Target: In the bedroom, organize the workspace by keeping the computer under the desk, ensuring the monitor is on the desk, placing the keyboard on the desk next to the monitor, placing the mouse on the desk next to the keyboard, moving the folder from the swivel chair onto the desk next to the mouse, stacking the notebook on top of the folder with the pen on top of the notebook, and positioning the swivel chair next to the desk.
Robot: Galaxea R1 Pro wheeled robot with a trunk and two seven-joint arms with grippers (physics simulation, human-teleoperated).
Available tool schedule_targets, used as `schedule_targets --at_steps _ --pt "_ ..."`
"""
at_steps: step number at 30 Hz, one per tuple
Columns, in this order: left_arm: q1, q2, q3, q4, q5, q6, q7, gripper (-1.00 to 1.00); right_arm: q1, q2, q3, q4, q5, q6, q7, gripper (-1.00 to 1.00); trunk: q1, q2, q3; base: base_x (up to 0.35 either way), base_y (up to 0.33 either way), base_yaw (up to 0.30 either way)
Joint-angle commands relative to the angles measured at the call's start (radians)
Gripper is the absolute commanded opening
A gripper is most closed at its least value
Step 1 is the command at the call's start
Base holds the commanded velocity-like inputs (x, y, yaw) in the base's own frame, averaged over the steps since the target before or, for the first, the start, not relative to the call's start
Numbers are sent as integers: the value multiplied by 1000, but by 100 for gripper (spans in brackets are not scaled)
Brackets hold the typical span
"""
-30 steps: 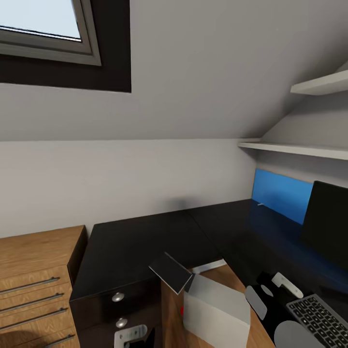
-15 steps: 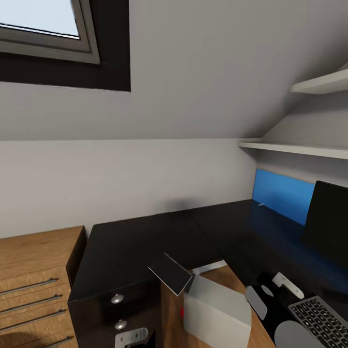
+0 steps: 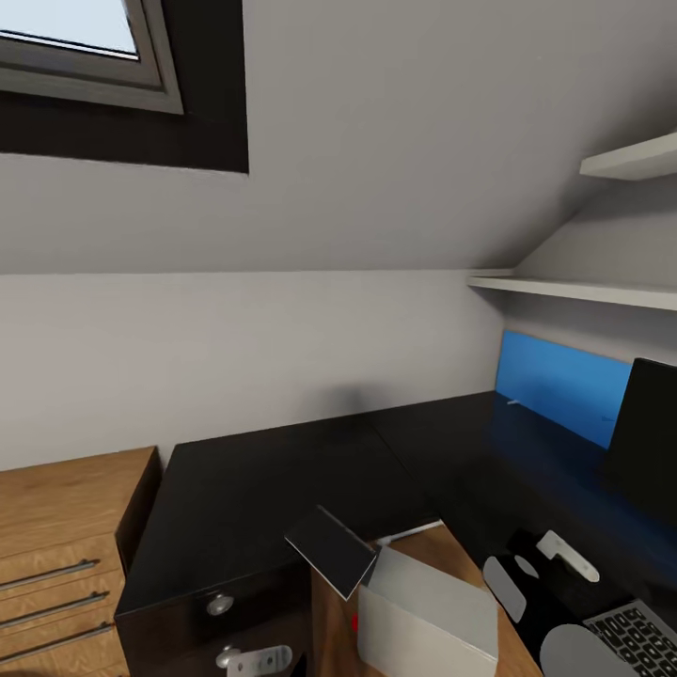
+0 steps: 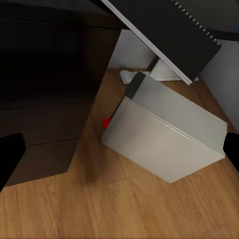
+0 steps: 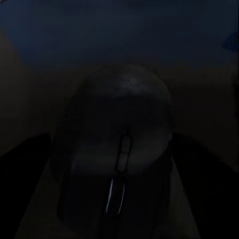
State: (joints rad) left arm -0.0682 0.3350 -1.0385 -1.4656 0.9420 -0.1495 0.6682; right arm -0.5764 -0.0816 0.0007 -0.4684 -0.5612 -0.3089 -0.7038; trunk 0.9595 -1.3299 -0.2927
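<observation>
The glossy black desk (image 3: 263,480) runs round the room's corner. Under its edge the light grey computer (image 3: 428,621) stands tilted on the wood floor, red dot at its left end; my open left gripper (image 4: 119,154) hovers over the computer (image 4: 164,134), nothing between its fingers. A thin dark grey notebook (image 3: 329,550) juts out over the computer from the desk edge. At the right stand the black monitor (image 3: 649,432) and the keyboard (image 3: 649,639). My right gripper (image 3: 527,574) hangs above the desk; its dim wrist view has the black mouse (image 5: 119,124) close between the fingers. A tiny white pen (image 3: 512,402) lies at the back.
A wooden chest of drawers (image 3: 56,527) abuts the desk's left end. A blue wall panel (image 3: 564,385) backs the desk on the right, with white shelves (image 3: 583,291) above. The sloped ceiling and a roof window (image 3: 75,47) rise overhead. The desk's black drawer unit (image 4: 40,99) flanks the computer.
The whole picture has shifted: the camera moved, so the chest slid left and the monitor and keyboard slid toward the right edge. Neither arm shows a move of its own.
</observation>
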Motion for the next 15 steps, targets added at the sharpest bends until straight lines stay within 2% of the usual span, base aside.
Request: schedule_targets --at_steps 1,8,15 --pt "-2 1 -5 -1 10 -9 4 100 0 -3 1 -1 -8 -4 -1 -100 0 -1 -1 30 0 0" --pt "-2 1 -7 -1 10 -9 4 100 0 -27 -1 -1 -9 -3 -2 -100 0 -1 -1 11 -16 0" --pt "-2 0 -8 0 11 -10 5 100 0 -38 -2 0 -9 -2 -2 -100 0 -1 -1 47 -188 0"
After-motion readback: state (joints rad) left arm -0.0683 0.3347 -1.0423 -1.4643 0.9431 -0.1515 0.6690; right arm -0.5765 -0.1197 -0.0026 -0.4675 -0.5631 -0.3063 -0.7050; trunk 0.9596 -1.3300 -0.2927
